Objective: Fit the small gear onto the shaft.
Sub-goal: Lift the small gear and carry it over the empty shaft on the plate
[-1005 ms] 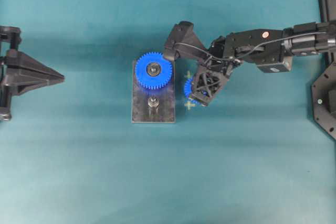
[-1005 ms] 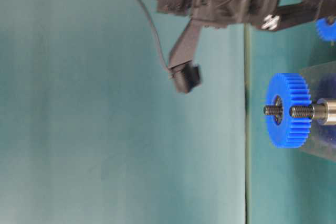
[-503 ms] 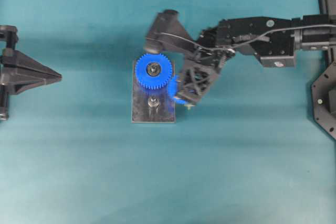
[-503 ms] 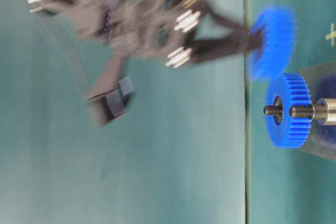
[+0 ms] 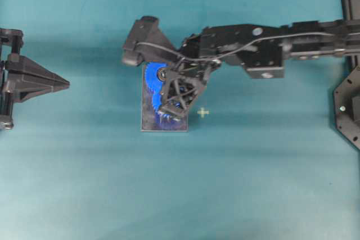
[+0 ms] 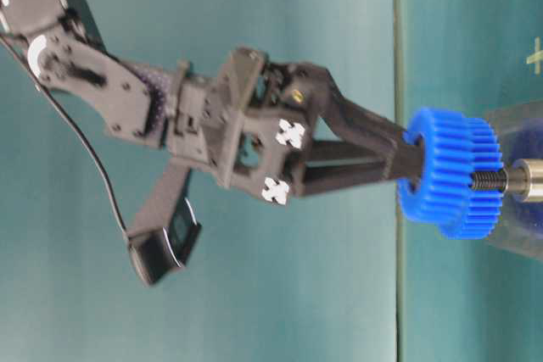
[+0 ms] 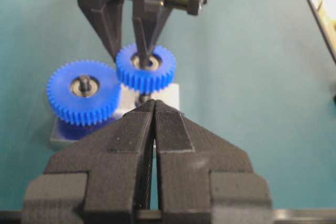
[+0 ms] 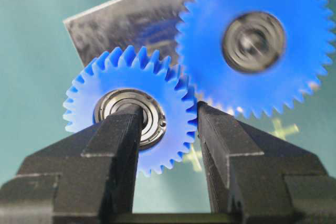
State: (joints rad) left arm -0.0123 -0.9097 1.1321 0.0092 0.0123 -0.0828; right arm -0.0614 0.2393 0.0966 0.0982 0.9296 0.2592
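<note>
Two blue gears, one plate, one free shaft, two grippers.

The right gripper (image 8: pixel 165 145) is clamped on the small gear (image 8: pixel 131 109), one finger through its hub and one on its toothed rim, holding it over the grey plate (image 5: pixel 147 124) just above the shaft (image 6: pixel 488 180), right beside the large gear (image 7: pixel 84 92). The left gripper (image 7: pixel 154 116) sits well apart at the left, its jaws pressed together on nothing.
</note>
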